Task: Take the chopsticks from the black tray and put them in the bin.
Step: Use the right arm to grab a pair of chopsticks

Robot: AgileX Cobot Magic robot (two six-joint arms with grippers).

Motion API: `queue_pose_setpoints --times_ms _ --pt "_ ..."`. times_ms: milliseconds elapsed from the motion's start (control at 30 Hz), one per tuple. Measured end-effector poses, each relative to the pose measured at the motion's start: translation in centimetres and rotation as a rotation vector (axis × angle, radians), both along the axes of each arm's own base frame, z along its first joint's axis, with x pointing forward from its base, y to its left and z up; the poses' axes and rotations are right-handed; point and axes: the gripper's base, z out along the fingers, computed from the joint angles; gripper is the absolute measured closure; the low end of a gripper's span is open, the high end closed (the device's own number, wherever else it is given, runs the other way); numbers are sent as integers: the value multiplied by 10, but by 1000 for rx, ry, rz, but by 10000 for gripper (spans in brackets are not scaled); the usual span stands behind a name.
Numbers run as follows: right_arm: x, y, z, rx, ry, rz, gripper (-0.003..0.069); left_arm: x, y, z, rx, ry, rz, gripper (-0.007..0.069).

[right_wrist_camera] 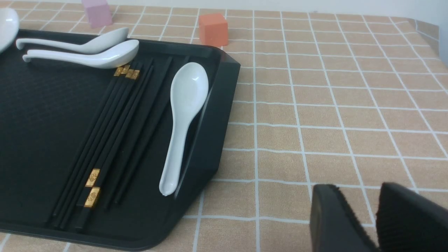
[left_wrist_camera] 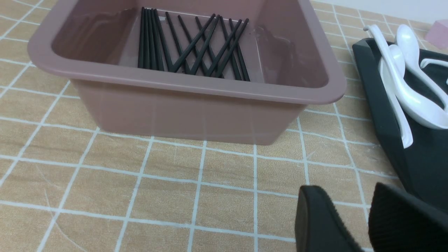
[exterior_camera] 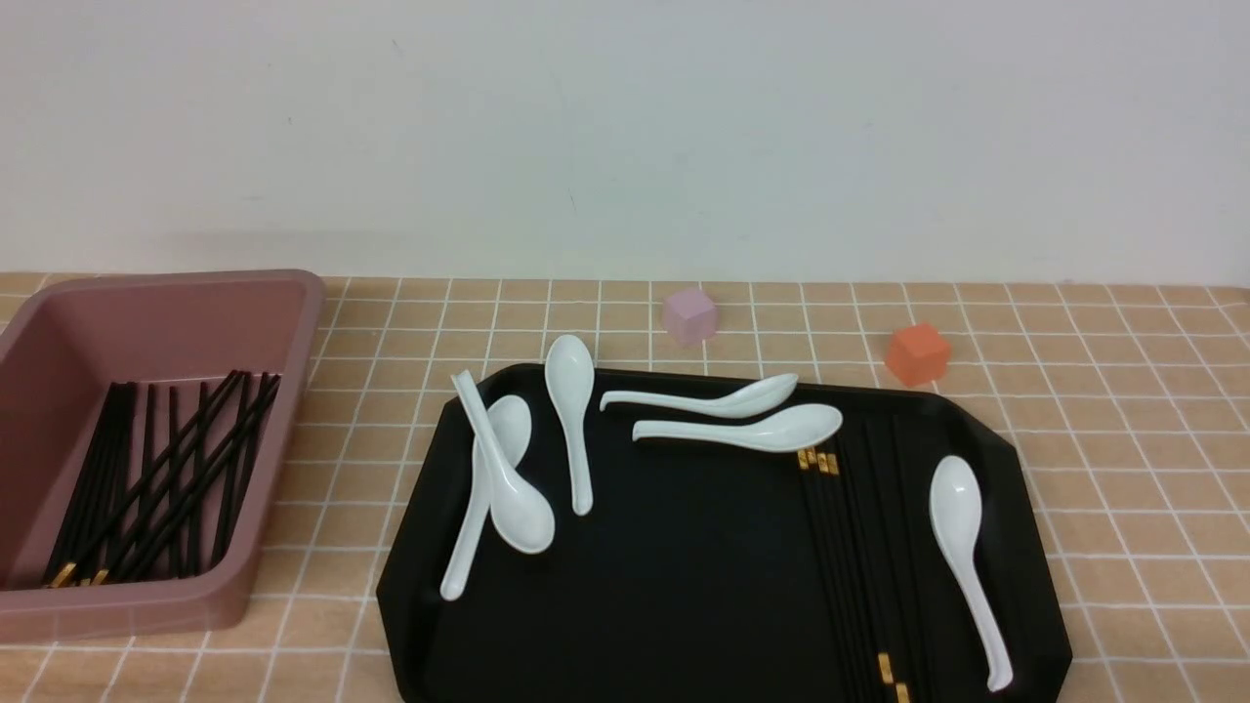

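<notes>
On the tan, white-gridded tabletop, the large glossy black tray with cut-off corners fills the 5 o'clock part of the front view. The deep dusty-pink plastic bin stands apart from it at 9 o'clock. The left gripper hovers low over bare table on the bin's 6 o'clock side, its two black fingers parted with nothing between them. The right gripper hangs over bare table off the tray's 4 o'clock corner, likewise slightly parted and empty — neither claw is grasping anything. Six white ceramic soup spoons lie scattered on the tray, one of them, the rim spoon, along its 3 o'clock edge. A dozen or so long, thin black chopsticks with gold bands lie criss-crossed on the bin's floor, so the job looks well past halfway. What is left is one straight bundle on the tray, running 12 to 6 o'clock just beside the rim spoon, its far gold ends next to another spoon's bowl — perhaps half a dozen sticks, hard to count against the black. Beyond the tray sit a pale pink cube at 12 o'clock and an orange cube at 1 o'clock.
</notes>
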Motion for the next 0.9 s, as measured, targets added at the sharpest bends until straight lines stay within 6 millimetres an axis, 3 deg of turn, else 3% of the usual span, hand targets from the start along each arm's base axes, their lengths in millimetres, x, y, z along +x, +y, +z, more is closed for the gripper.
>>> queue_pose_setpoints --times_ms 900 --pt "0 0 0 -1 0 0 421 0 0 0 0 0 0 385"
